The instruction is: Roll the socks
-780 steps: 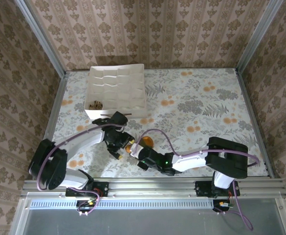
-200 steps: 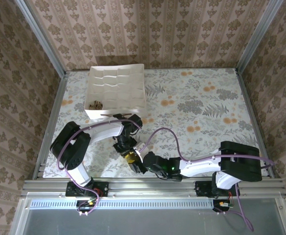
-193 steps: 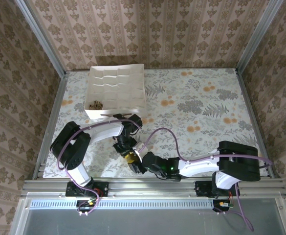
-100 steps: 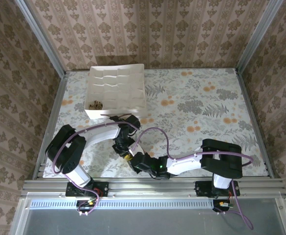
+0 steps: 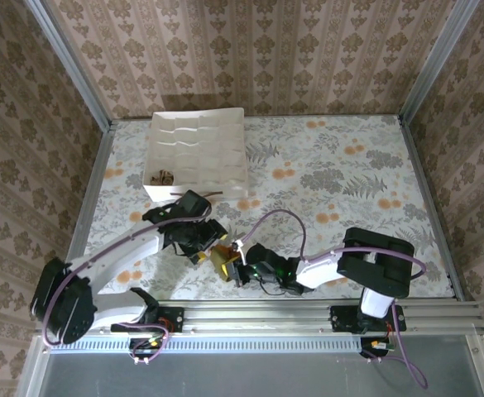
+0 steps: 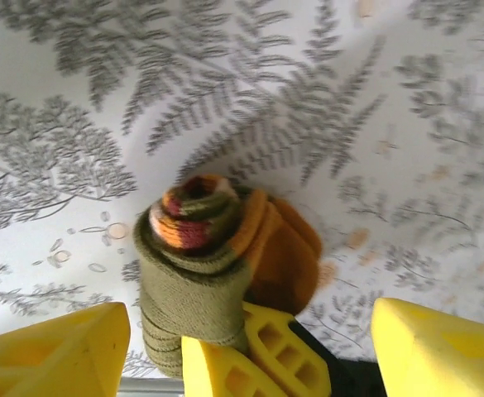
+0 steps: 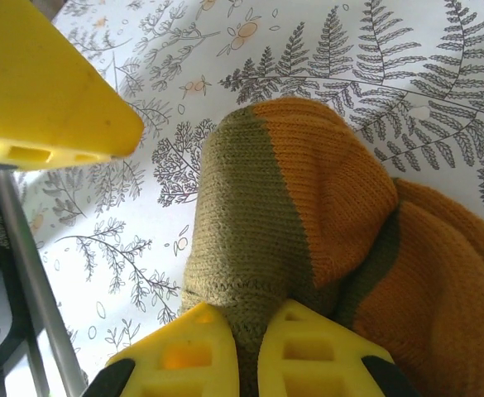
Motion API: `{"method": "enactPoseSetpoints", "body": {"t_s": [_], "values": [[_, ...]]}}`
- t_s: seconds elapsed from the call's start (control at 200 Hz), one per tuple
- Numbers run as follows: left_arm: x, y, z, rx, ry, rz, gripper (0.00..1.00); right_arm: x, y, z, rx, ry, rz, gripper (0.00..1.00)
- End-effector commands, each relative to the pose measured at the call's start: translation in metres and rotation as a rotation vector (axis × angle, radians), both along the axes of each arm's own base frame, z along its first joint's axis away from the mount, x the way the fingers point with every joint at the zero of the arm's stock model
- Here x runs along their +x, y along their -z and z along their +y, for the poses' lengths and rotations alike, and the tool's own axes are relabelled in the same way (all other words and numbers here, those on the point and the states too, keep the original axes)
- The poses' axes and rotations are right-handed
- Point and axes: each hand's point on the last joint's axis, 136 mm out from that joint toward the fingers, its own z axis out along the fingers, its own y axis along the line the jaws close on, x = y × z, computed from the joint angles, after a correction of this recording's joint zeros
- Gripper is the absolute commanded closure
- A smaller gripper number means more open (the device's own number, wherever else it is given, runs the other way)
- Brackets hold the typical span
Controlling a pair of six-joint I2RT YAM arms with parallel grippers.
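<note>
right takes the roll, left lets go

in the last second the two arms have swapped roles. the black left gripper (image 5: 197, 246) has sprung wide and backed off toward the left edge of the table. in its own wrist view its yellow fingers (image 6: 51, 351) stand far apart, holding nothing. the right gripper (image 7: 243, 346), open a second ago, has clamped its yellow fingers on a fold of the olive-green knitted sock (image 7: 250, 223) with orange toe and heel. we judge the rolling of this sock done, and the right arm set to carry it, perhaps to the white gridded tray (image 5: 225, 188) near the far-left corner of the fern-printed table (image 5: 349, 165).

the sock sits close to the table's near edge, left of its middle, between the two grippers. it is wound into a short, fat bundle. the striped brown-and-orange cuff shows as a tight coil at one end, olive knit wraps around it, and the orange part bulges to one side. that side looks loose, so we think it could unroll when lifted.
</note>
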Motion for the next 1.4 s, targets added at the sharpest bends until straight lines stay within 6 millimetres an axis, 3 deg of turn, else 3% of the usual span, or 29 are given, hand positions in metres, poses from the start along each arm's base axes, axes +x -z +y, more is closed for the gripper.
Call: {"method": "enactPoseSetpoints", "body": {"t_s": [0.0,0.195,0.545,0.685,0.88,0.925,1.045,1.175,1.245,1.395], "values": [[-0.001,-0.002,-0.004,-0.058,0.045,-0.072,0.28,-0.037,0.089,-0.073,-0.270,-0.016,0.274,1.00],[-0.021,0.014,-0.001,-0.067,0.076,-0.067,0.44,-0.033,0.087,-0.085,-0.191,0.006,0.367,1.00],[-0.021,0.037,-0.026,-0.059,0.136,-0.073,0.40,-0.035,0.103,-0.100,-0.169,0.001,0.544,1.00],[-0.022,0.056,-0.030,-0.028,0.151,-0.046,0.40,-0.031,0.103,-0.105,-0.149,0.017,0.560,1.00],[-0.023,0.087,-0.022,0.073,0.123,0.017,0.49,-0.031,0.100,-0.107,-0.186,-0.034,0.520,1.00],[-0.028,0.095,-0.017,0.111,0.123,0.059,0.55,-0.026,0.095,-0.107,-0.193,-0.050,0.470,0.98],[-0.049,0.114,-0.002,0.198,0.101,0.179,0.68,-0.008,0.066,-0.103,-0.181,-0.089,0.284,0.80],[-0.062,0.120,0.011,0.249,0.051,0.267,0.80,0.007,0.010,-0.099,-0.192,-0.114,-0.047,0.62],[-0.065,0.118,0.015,0.256,0.021,0.297,0.84,0.005,-0.023,-0.098,-0.225,-0.121,-0.260,0.51],[-0.062,0.115,0.012,0.194,-0.027,0.335,0.89,-0.006,-0.039,-0.094,-0.348,-0.196,-0.425,0.46]]}}
